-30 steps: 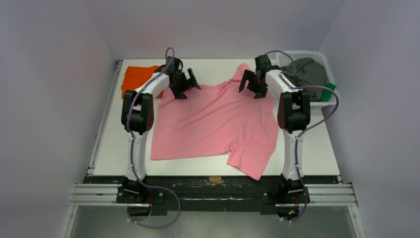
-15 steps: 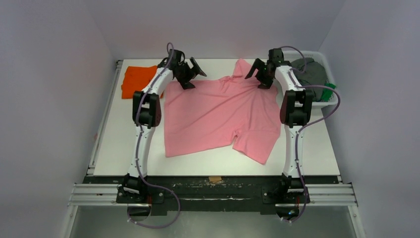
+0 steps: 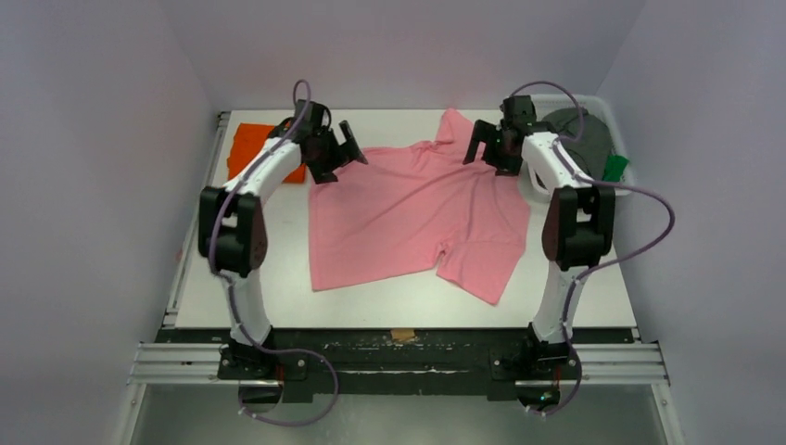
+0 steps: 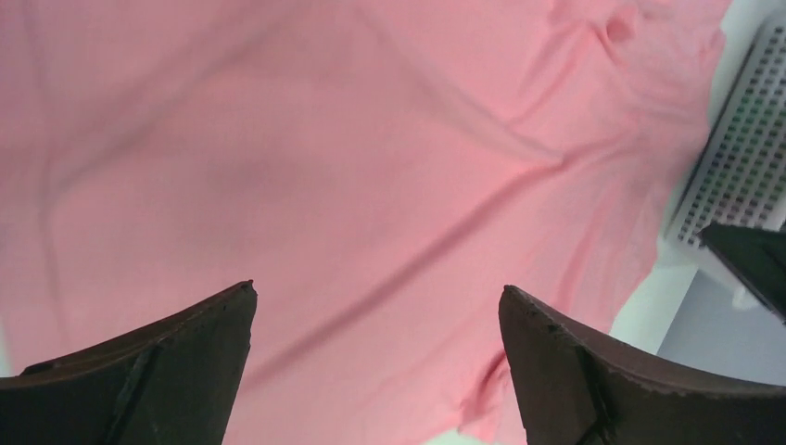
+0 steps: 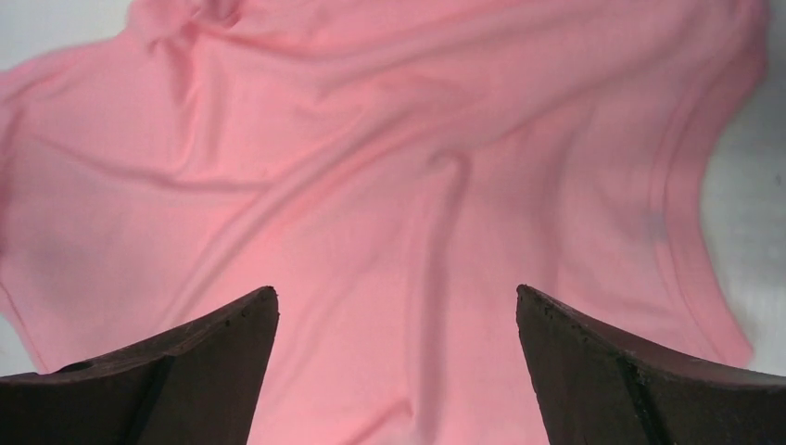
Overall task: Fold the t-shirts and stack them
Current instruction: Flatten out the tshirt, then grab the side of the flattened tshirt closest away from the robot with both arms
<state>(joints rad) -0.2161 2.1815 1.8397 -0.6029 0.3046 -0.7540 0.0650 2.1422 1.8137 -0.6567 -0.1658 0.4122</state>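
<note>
- Step in hand (judged): laying out the light pink short-sleeved cloth t-shirt [image 3: 408,213] before its first fold. It lies open and unfolded on the white table top [image 3: 232,278], roughly central and reaching toward the far edge, with shallow creases across the body.
- Left gripper [image 3: 338,158]: fingers spread wide, nothing between them, above the shirt's far-left corner.
- Right gripper [image 3: 488,153]: also spread wide and empty, above the far-right part of the shirt. Both wrist views show only pink cloth below the tips; I cannot tell whether the tips touch it.
- Orientation: one sleeve sticks out far, the other near-right, so the neck end seems to face right and the hem left. Long axis runs left to right. The collar itself is not clearly seen.
- Other shirts: the folded bright orange cloth t-shirt [image 3: 255,148] lies at far left; the dark grey cloth shirt [image 3: 579,130] and green cloth shirt [image 3: 614,167] sit in the white plastic mesh basket [image 3: 601,104] at far right.
- Next move calls for: both grippers descending on the far edge, pinching it, and carrying it toward the near edge.
</note>
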